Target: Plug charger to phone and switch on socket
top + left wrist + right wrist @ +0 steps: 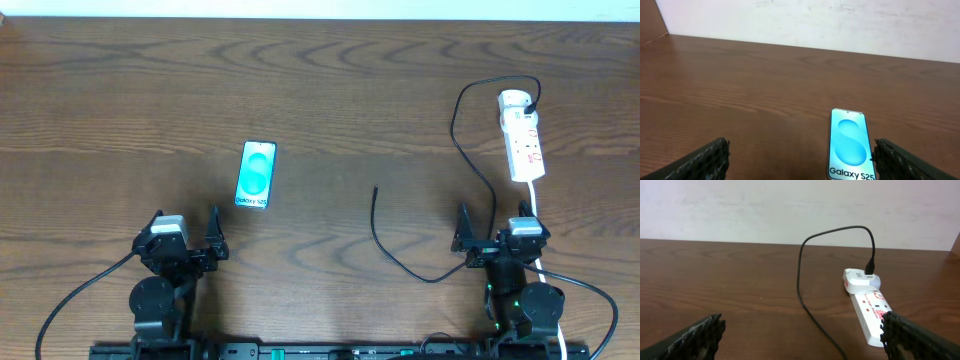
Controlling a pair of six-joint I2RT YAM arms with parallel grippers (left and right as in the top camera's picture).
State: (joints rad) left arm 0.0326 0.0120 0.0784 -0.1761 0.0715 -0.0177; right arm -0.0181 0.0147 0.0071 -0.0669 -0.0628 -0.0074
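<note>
The phone (256,175) lies flat left of centre with its cyan screen lit; in the left wrist view the phone (850,145) sits just inside the right finger. My left gripper (185,228) (801,152) stands open to the left of it, holding nothing. The socket (523,138) (870,312) is a white strip with red markings at the far right. The charger (374,215) (799,280) is a thin black cable plugged into a white adapter (860,279) at the strip's far end, its free tip lying on the table at centre. My right gripper (492,228) (802,332) is open over the cable, empty.
The strip's white cord (535,195) runs back past the right arm. The charger cable loops wide between the strip and the right gripper. A pale wall (790,205) rises behind the table's far edge.
</note>
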